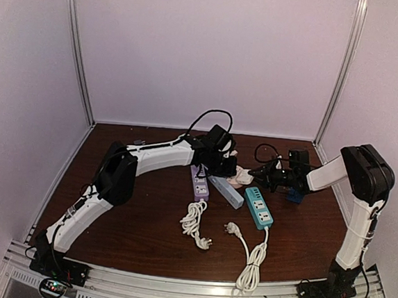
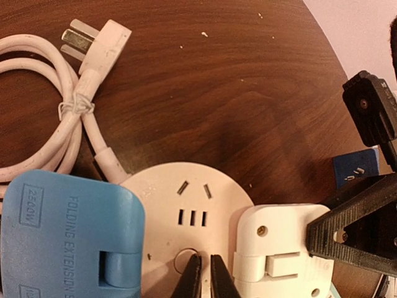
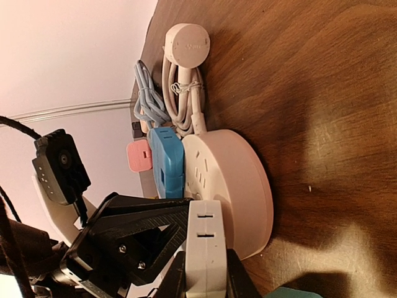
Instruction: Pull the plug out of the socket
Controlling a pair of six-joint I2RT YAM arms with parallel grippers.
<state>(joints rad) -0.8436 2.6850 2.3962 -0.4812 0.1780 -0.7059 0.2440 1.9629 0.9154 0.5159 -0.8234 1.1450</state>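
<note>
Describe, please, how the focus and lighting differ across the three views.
Top external: evenly lit but soft, small detail lost. Left wrist: sharp, lettering on the blue plug legible. Right wrist: wall overexposed, dark shadows on the table beside the round socket.

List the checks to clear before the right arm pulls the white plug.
1. Grip: right gripper shut on white plug: ok.
2. Brace: left gripper shut over the round socket; whether it touches: cannot tell.
3. Neighbour: blue adapter apart from the right gripper: ok.
4. Slack: cord lies off the white plug: ok.
5. Room between the two grippers: tight, cannot tell.
</note>
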